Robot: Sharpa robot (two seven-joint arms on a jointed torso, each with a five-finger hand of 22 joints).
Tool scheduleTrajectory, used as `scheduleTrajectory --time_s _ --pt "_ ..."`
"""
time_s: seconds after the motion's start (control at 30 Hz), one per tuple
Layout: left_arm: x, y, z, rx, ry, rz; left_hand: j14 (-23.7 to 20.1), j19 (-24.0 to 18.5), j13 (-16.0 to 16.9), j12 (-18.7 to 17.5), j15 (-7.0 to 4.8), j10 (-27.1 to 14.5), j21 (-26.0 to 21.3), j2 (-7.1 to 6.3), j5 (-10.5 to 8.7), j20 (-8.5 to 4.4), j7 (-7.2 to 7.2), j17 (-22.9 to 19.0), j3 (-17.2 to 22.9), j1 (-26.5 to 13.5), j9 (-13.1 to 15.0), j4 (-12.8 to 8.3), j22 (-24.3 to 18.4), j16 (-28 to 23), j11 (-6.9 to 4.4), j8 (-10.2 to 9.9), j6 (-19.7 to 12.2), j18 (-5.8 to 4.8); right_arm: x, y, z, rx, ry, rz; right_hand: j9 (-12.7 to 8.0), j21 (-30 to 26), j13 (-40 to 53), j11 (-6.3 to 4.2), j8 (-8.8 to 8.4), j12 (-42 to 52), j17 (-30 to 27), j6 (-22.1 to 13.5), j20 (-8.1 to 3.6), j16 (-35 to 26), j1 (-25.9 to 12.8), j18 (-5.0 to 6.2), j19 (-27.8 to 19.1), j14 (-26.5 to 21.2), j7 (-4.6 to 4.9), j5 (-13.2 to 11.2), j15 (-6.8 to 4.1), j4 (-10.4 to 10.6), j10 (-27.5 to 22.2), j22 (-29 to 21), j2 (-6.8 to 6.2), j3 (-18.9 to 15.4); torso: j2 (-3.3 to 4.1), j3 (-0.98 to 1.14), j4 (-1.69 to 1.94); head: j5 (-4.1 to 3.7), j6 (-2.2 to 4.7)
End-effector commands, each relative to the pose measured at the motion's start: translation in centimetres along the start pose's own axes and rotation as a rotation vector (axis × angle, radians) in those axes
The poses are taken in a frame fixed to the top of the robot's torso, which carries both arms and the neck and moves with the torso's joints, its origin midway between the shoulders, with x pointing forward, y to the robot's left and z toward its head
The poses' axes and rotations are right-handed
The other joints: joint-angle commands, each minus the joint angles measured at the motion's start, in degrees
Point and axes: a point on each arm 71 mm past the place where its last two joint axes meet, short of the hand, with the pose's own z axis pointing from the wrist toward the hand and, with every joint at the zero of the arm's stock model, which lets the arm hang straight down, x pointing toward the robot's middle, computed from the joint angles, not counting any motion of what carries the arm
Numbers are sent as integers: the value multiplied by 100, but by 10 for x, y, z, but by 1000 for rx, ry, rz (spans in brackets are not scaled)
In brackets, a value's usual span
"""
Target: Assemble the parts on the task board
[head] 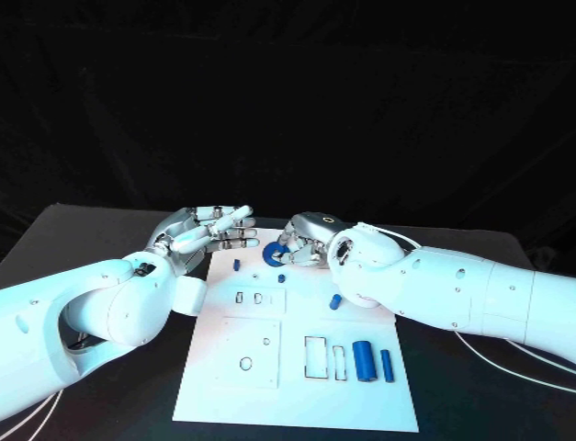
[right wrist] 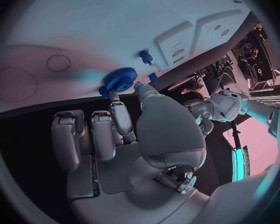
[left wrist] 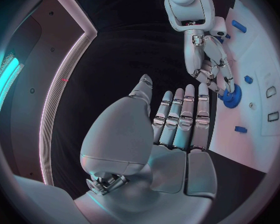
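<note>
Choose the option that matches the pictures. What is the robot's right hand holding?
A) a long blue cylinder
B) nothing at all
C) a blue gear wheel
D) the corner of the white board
C: the right hand pinches a blue gear wheel between its fingertips at the far edge of the white board, while the long blue cylinder lies untouched on the board.

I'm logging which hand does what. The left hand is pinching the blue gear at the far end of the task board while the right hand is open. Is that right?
No, the hands are swapped. The right hand pinches the blue gear at the far end of the task board, as the right wrist view shows. The left hand is the open one, fingers extended, holding nothing.
</note>
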Motion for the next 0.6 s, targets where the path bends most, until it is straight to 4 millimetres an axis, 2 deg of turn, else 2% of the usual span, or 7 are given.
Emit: scheduleTrajectory --time_s 0.03,0.27,0.37,0.47,0.6 --pt "2 -1 0 4 13 -5 -5 30 1 -19 38 -8 -18 60 -3 -9 33 -8 -39 -5 -2 0 -8 -36 31 -25 25 83 2 -2 -1 20 22 5 -12 7 6 6 -37 26 727 -6 -29 25 -46 -43 376 427 6 31 -26 32 20 1242 -22 -10 0 -2 0 -2 2" --pt "3 -1 0 4 16 -6 -5 30 1 -19 38 -8 -18 60 -3 -9 33 -8 -39 -5 -2 0 -8 -36 31 -25 25 83 -1 -6 -7 20 -11 9 -10 10 26 5 -57 44 733 -19 -31 28 20 -44 380 428 8 68 -26 -12 31 1247 -70 11 1 -2 3 1 7" --pt "2 -1 0 4 14 -6 -5 30 1 -19 38 -8 -18 60 -3 -9 33 -8 -39 -5 -2 0 -8 -36 31 -25 25 83 -4 -8 -13 16 -25 13 -9 16 36 5 -59 53 736 -18 -31 29 38 -46 387 429 8 77 -26 -23 38 1255 -76 19 -2 4 -14 14 15" --pt "0 -1 0 4 11 -4 -5 30 1 -19 38 -8 -18 60 -3 -9 33 -8 -39 -5 -2 0 -8 -36 31 -25 25 83 -9 -11 -21 12 -48 23 -7 22 49 4 -62 64 741 -15 -32 31 64 -48 393 430 7 88 -27 -40 48 1262 -89 30 -1 1 -28 11 20" --pt "-1 -2 -1 4 8 -4 -5 30 1 -19 38 -8 -18 60 -3 -9 33 -8 -39 -5 -2 0 -8 -36 31 -25 25 83 -19 -18 -35 10 -82 49 2 32 58 0 -69 71 733 4 -35 28 157 -52 404 428 3 108 -30 -101 57 1276 -130 75 -11 11 -51 19 47"
